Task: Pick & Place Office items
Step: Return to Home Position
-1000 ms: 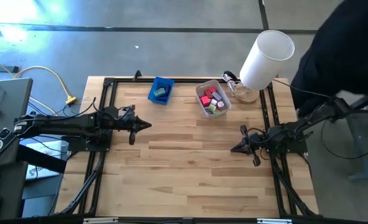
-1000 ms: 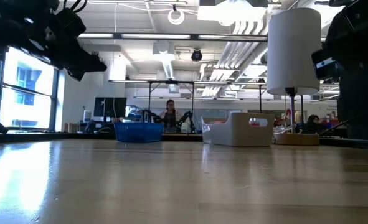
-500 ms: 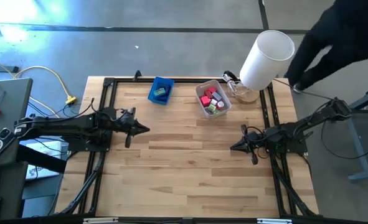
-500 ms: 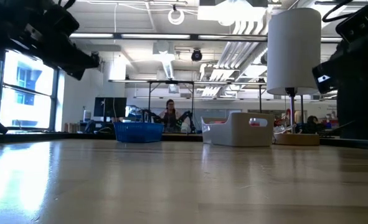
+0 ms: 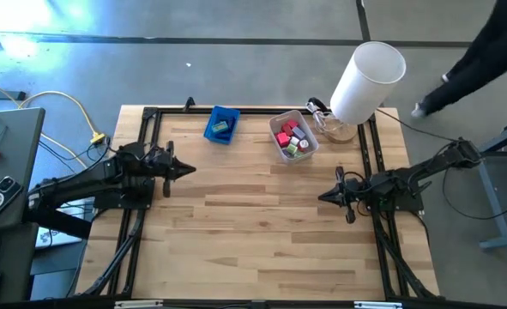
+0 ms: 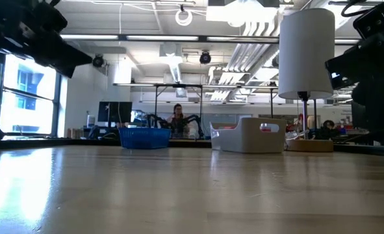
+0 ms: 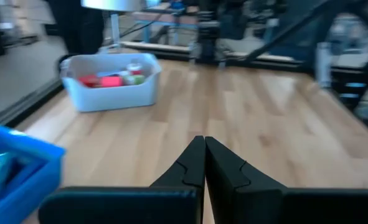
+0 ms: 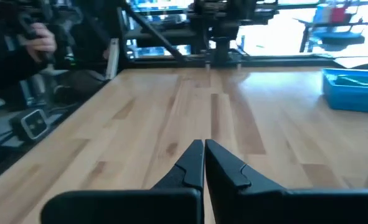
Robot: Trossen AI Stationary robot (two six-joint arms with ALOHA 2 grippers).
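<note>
The office items (image 5: pixel 291 137) are small red, pink, green and white pieces lying in a translucent white bin (image 5: pixel 308 147) at the far middle of the table; they also show in the left wrist view (image 7: pixel 111 79). A blue tray (image 5: pixel 213 123) to its left holds a greenish piece (image 5: pixel 224 128). My left gripper (image 5: pixel 191 169) hovers shut over the table's left part, pointing right. My right gripper (image 5: pixel 320 196) hovers shut over the right part, pointing left. Both hold nothing, as their wrist views show, left (image 7: pixel 204 144) and right (image 8: pixel 204 148).
A white cylindrical lamp (image 5: pixel 369 80) on a round wooden base stands at the far right corner beside the bin. A black frame (image 5: pixel 150 116) runs along the table's edges. A person's dark trouser legs show on the floor beyond the far right. Bare wood (image 5: pixel 253 223) lies between the grippers.
My left gripper has drawn back toward the table's left edge and swung a little toward the far edge, staying shut. The person at the far right has stepped away from the table.
</note>
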